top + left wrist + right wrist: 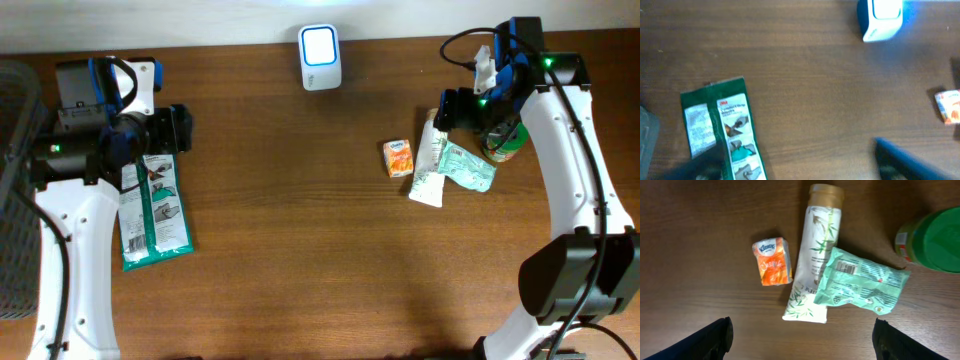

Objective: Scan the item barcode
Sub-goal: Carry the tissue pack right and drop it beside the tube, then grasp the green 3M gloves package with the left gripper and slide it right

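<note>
The right end effector [802, 325] hangs with its fingers wide apart, holding nothing. Just beyond its fingertips a mint packet [862, 282] lies barcode-up across a white tube [815, 245], with an orange tissue pack [772, 261] beside them. The left end effector [795, 150], fingers likewise apart, hovers over a green packet [725, 130] on the worktop [805, 90]. The scanner [881, 17] stands well ahead of it.

L arm [75, 250] white shell, blk joints, blue trim, grn LED | R arm [575, 150] same + blk cable loop | R hand [802, 325] fingers [710, 340] blk
</note>
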Motion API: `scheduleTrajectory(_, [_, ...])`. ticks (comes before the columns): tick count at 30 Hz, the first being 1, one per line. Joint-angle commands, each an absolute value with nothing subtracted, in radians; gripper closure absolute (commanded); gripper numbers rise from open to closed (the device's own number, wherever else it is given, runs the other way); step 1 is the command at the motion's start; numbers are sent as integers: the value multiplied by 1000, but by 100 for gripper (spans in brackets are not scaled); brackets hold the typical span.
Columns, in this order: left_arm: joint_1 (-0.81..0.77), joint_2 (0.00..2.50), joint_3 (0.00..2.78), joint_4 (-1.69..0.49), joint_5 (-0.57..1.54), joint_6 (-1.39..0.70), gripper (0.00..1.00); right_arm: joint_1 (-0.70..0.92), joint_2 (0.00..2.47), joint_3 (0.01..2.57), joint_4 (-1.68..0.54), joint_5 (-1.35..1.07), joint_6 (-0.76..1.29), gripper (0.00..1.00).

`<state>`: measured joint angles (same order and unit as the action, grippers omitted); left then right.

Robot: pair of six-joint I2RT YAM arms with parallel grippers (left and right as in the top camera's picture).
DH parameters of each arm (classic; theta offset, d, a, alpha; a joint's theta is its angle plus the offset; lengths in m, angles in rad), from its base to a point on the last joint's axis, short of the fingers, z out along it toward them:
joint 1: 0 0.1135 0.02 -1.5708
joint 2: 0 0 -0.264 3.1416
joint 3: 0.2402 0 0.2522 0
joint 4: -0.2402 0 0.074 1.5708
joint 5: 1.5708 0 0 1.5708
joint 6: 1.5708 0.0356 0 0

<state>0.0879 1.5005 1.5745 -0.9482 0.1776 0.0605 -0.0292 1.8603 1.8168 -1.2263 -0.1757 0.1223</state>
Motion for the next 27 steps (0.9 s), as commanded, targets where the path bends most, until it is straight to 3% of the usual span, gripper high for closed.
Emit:
scheduleTrajectory(1, [88, 1560, 1489, -971, 104, -86, 69, -23, 1852, 1829, -1223, -184, 109, 14])
scheduleTrajectory(5, [88, 1595, 1347, -910, -9, -171, 76, -23, 1852, 1829, -1223, -184, 109, 13])
scheduleTrajectory(16, [156, 1657, 1013, -412, -249, -126, 73, -23, 1852, 1829, -1224, -184, 109, 13])
scheduleTrajectory(21, [184, 1758, 997, -253, -253, 18, 67, -23, 1852, 1829, -1228, -183, 108, 13])
scheduleTrajectory(27, [191, 1829, 997, -157, -449, 39, 59, -23, 1852, 1829, -1242, -175, 108, 13])
